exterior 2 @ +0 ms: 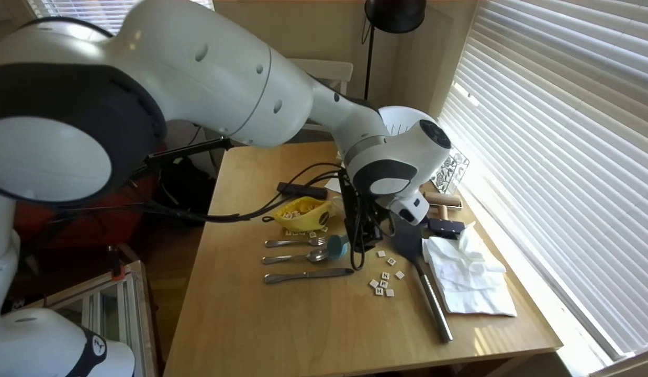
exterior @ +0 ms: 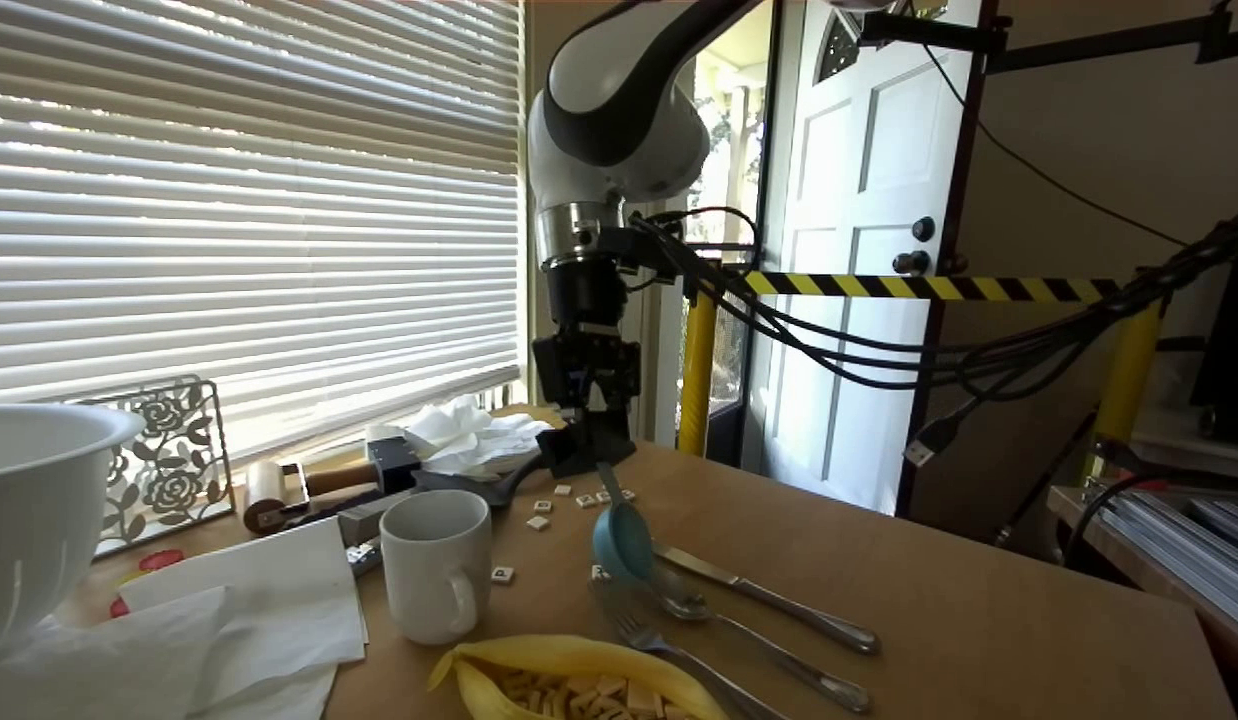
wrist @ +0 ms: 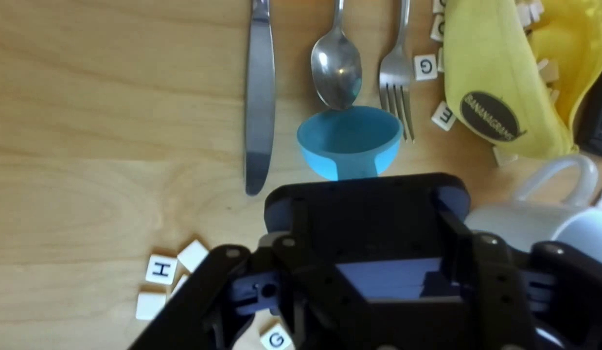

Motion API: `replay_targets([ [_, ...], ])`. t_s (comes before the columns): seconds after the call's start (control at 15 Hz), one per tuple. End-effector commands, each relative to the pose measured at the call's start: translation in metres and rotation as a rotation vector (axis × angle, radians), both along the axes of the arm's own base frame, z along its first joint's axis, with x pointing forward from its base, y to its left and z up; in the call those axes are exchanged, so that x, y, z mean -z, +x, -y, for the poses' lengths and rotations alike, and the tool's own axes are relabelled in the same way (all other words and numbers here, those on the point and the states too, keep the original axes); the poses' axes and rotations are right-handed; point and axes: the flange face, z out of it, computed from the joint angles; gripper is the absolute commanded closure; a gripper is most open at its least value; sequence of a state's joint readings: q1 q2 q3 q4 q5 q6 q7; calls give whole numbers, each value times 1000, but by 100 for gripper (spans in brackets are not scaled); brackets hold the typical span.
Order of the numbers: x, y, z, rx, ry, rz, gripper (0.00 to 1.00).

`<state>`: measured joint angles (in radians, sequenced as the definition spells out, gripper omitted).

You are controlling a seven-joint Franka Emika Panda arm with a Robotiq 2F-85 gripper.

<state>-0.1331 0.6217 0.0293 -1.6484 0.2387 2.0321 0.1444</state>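
The desk (exterior 2: 224, 324) is overhung by the partly open end effector (exterior: 592, 452).
Well in from the window-side edge, a yellow pouch (wrist: 493, 78) and a white mug (exterior: 434, 560) are set. The knife (wrist: 259, 104), fork (wrist: 396, 75) and spoon (wrist: 336, 70) are laid with handles toward the opposite edge. A blue scoop (wrist: 349, 136) is gripped by its handle in the end effector, away from every edge, its bowl near the spoon's tip. Letter tiles (wrist: 161, 269) are scattered toward the window-side edge.

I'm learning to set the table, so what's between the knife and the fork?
The spoon lies between the knife and the fork in the wrist view. The blue scoop in the gripper shows there too, by the spoon's tip.
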Motion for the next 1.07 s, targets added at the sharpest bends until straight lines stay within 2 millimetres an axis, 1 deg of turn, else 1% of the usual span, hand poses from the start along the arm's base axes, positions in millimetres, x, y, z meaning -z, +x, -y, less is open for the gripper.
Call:
replay_targets([
  [0.0,11,-52,-17,-85,-3,-11,65],
  [0.07,13,-59,-20,-107,-14,30,65],
  [0.13,9,-65,-25,-130,-15,64,65],
  [0.33,-4,-68,-32,-174,-61,223,65],
  [0.47,-9,-74,-41,-207,-82,287,65],
  [0.6,-12,-84,-52,-224,-100,317,65],
  [0.8,-22,-111,-62,-206,-136,383,65],
  [0.93,-31,-132,-66,-179,-163,452,65],
  [1.0,-38,-147,-67,-166,-173,483,65],
])
